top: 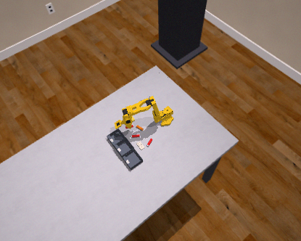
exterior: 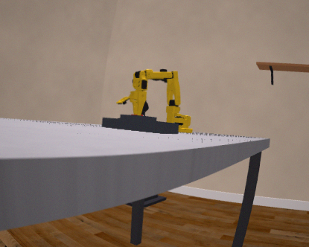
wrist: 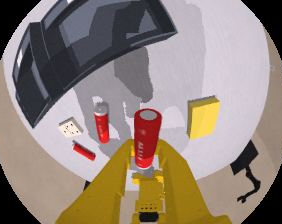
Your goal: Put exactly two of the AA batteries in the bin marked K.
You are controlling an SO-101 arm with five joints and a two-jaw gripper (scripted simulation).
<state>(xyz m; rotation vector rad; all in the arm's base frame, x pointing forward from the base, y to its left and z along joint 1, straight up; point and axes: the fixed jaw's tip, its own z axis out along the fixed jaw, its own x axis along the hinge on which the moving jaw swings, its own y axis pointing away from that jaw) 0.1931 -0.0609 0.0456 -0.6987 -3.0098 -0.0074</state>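
Observation:
My gripper is shut on a red AA battery, whose pale end points away from the jaws. It hangs beside the far end of the dark three-part bin row, not over a compartment. A second red battery lies between the arm and the bins. A third, thinner-looking red battery lies farther off. White labels show on the bins, but their letters are too small to read. No battery shows in the compartments in the top view.
An orange cylinder lies near the gripper, on the arm's base side. A cream tile with dark dots lies beside the bins. A yellow block lies on the other side of the gripper in the wrist view.

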